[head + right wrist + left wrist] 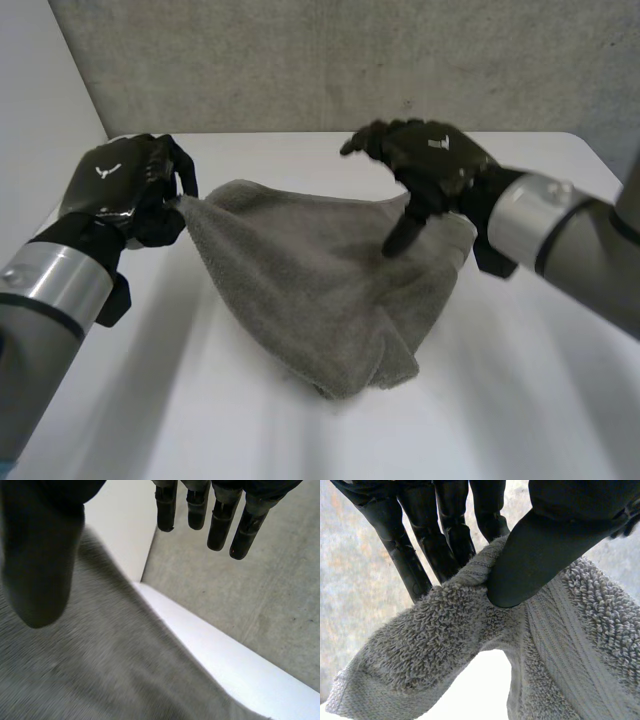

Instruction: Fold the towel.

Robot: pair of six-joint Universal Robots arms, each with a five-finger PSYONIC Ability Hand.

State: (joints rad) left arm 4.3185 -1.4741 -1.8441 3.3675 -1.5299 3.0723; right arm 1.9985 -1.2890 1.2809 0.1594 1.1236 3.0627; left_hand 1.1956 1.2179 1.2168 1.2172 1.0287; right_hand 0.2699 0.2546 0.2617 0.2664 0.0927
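A grey towel [320, 290] lies bunched in the middle of the white counter [520, 400], heaped rather than flat, with a rounded fold hanging toward the near edge and its far-left corner lifted off the surface. The left hand [125, 190] is at that raised corner, on the left side of the counter. In the left wrist view its thumb [545, 555] presses the looped cloth of the towel [445, 645] against the fingers [445, 535], so the hand is closed on the corner in a pinch, and the towel's woven border runs under the thumb tip. The right hand [430, 165] hangs over the far-right part of the towel with its fingers spread wide toward the far side and its thumb pointing down at the cloth. I cannot tell whether the thumb tip touches the towel. In the right wrist view its fingers [220, 525] are straight and apart with nothing between them and the thumb, above the towel [100, 670] and the edge of the counter [210, 655]. A grey concrete wall [300, 60] stands beyond the far edge of the counter.
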